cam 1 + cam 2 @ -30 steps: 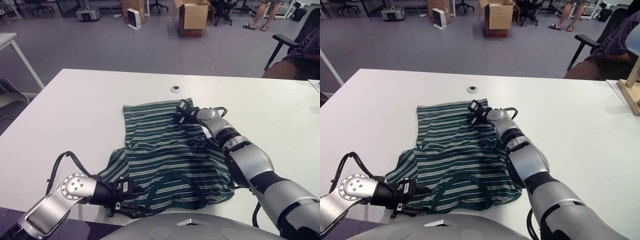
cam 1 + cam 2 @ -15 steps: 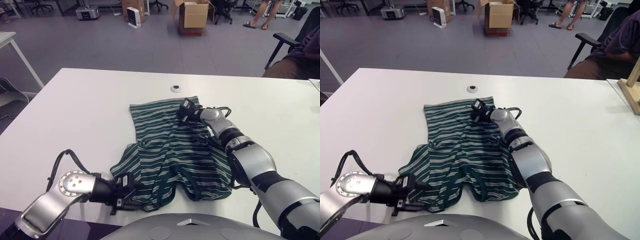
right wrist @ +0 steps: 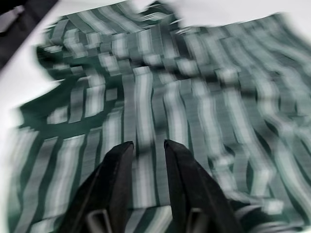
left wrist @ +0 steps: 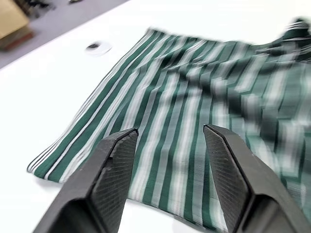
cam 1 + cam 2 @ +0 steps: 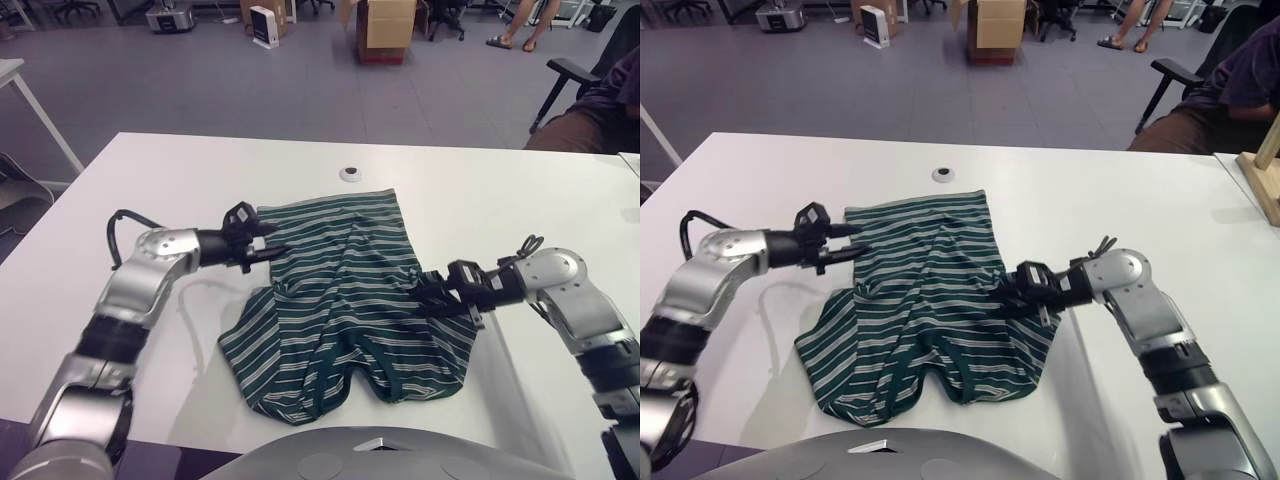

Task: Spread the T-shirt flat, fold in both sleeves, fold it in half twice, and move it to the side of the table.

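Just ahead of your right gripper (image 5: 432, 293), fingers parted only narrowly and gripping nothing, lay the right edge of the green striped T-shirt (image 5: 330, 310), rumpled on the white table (image 5: 150, 180). Farther out, your left gripper (image 5: 268, 247) was half open, with the shirt's far left corner at its fingertips. Beyond sat a small round disc (image 5: 350, 174).

Stereo head pair: high, facing forward-down over the flat white counter (image 5: 150, 180), both sharing it. Wrist cameras: low, close above the green-and-white striped cloth T-shirt (image 4: 194, 97).
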You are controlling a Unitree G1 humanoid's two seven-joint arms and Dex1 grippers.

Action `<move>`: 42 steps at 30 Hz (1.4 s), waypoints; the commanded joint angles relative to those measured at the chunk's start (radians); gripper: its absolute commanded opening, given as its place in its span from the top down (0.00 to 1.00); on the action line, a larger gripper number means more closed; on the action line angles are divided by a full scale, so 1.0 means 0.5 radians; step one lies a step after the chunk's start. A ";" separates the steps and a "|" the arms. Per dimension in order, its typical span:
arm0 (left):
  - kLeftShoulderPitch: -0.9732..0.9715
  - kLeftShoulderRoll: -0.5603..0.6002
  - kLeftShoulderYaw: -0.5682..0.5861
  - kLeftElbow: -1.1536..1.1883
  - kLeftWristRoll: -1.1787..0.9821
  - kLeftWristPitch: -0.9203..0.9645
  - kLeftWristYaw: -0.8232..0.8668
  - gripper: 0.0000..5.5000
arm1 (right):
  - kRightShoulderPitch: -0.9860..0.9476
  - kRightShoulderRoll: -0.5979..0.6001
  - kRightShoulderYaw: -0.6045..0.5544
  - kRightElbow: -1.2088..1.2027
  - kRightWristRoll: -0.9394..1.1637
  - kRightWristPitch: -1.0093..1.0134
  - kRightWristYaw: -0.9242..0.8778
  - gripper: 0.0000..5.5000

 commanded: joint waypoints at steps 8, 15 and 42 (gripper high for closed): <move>-0.445 -0.292 -0.226 1.576 0.543 -0.563 0.038 0.55 | 0.386 -0.343 0.170 0.009 -0.347 -0.327 0.008 0.78; -0.597 -0.379 -0.097 1.900 0.569 -0.942 0.095 0.55 | 0.314 -0.341 0.073 -0.116 -0.094 -0.229 0.031 0.78; 2.022 -0.417 1.186 -1.609 -0.586 0.553 0.898 0.55 | 0.545 0.400 -0.573 0.262 0.025 0.373 -1.596 0.78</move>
